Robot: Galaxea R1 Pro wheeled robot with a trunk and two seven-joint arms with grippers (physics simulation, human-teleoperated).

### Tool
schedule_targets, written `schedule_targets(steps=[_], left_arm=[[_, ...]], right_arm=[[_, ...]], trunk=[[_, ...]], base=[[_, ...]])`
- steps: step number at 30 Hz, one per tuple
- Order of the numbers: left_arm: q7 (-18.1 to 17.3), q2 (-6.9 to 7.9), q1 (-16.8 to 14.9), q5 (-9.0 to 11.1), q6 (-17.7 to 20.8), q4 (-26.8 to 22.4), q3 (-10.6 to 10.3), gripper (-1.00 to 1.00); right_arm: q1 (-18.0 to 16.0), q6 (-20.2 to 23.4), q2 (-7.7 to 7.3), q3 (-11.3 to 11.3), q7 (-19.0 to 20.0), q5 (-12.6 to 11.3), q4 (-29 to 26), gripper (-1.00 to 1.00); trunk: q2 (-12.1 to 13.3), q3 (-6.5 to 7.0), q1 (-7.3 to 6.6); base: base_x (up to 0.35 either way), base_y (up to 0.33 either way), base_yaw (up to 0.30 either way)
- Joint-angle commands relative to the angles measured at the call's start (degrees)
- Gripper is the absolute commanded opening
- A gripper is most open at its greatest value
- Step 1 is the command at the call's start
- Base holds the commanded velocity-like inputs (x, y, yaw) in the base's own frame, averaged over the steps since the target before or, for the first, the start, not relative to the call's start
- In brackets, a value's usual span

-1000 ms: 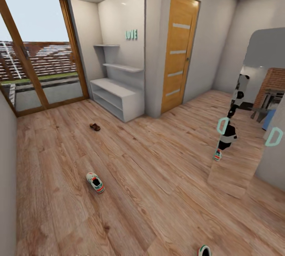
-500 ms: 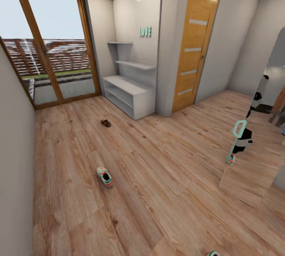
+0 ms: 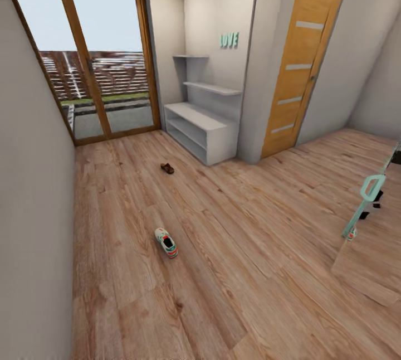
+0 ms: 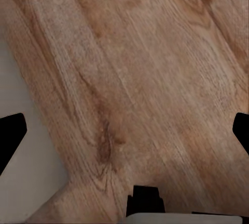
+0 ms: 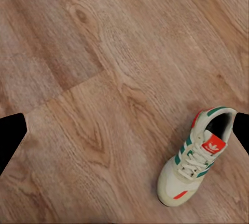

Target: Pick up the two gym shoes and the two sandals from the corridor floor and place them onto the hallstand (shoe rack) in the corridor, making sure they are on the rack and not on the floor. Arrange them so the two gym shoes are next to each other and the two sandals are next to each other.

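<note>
One gym shoe (image 3: 166,242), white with green stripes and red-orange patches, lies on the corridor floor (image 3: 234,271) in the middle of the head view. Another gym shoe (image 5: 199,154) lies on the planks below my right gripper (image 5: 127,135), which is open with its black fingertips (image 5: 10,135) wide apart. A small brown sandal (image 3: 167,168) rests on the floor a short way in front of the hallstand (image 3: 206,131). This pale-grey unit stands in the alcove, and its shelves are bare. My left gripper (image 4: 124,135) is open over bare planks.
A glass patio door (image 3: 100,81) fills the far left, and a grey wall (image 3: 33,209) runs close along the left. A wooden door (image 3: 301,64) stands right of the alcove. A leaning mirror (image 3: 367,237) is at the right edge.
The head camera has swung left, so the whole scene sits further right in the picture. The shoe at the bottom edge has slid out of frame. Nothing on the floor has moved.
</note>
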Motion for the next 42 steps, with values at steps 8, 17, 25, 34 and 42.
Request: schedule_targets(steps=[8, 17, 25, 34, 42], left_arm=[[-0.1, -0.01, 0.0, 0.1, -0.2, 0.1, 0.1, 1.00], [-0.1, -0.11, -0.1, 0.1, -0.2, 0.0, 0.0, 1.00], [-0.1, -0.25, -0.1, 0.1, -0.2, -0.4, -0.4, 1.00], [-0.1, -0.29, -0.1, -0.1, -0.2, -0.7, -0.6, 1.00], [-0.1, -0.43, -0.1, 0.0, -0.2, -0.7, -0.6, 1.00]], right_arm=[[0.0, -0.2, 0.00, 0.0, 0.0, 0.0, 0.0, 1.00], [0.0, -0.2, -0.03, 0.0, 0.0, 0.0, 0.0, 1.00], [0.0, -0.2, -0.03, -0.1, 0.0, 0.0, -0.1, 1.00], [0.0, -0.3, -0.07, 0.1, 0.1, 0.2, -0.1, 1.00], [0.0, -0.3, -0.09, 0.5, 0.3, 0.3, -0.1, 1.00]], trunk=[[0.0, -0.54, 0.00], [0.0, -1.09, 0.00], [0.0, -1.52, 0.00], [0.0, -1.65, 0.00], [0.0, -1.66, 0.00]], base=[[0.000, 0.062, 0.200], [0.000, 0.008, 0.200], [0.000, 0.000, 0.171], [0.000, 0.000, 0.040], [0.020, 0.000, 0.002]])
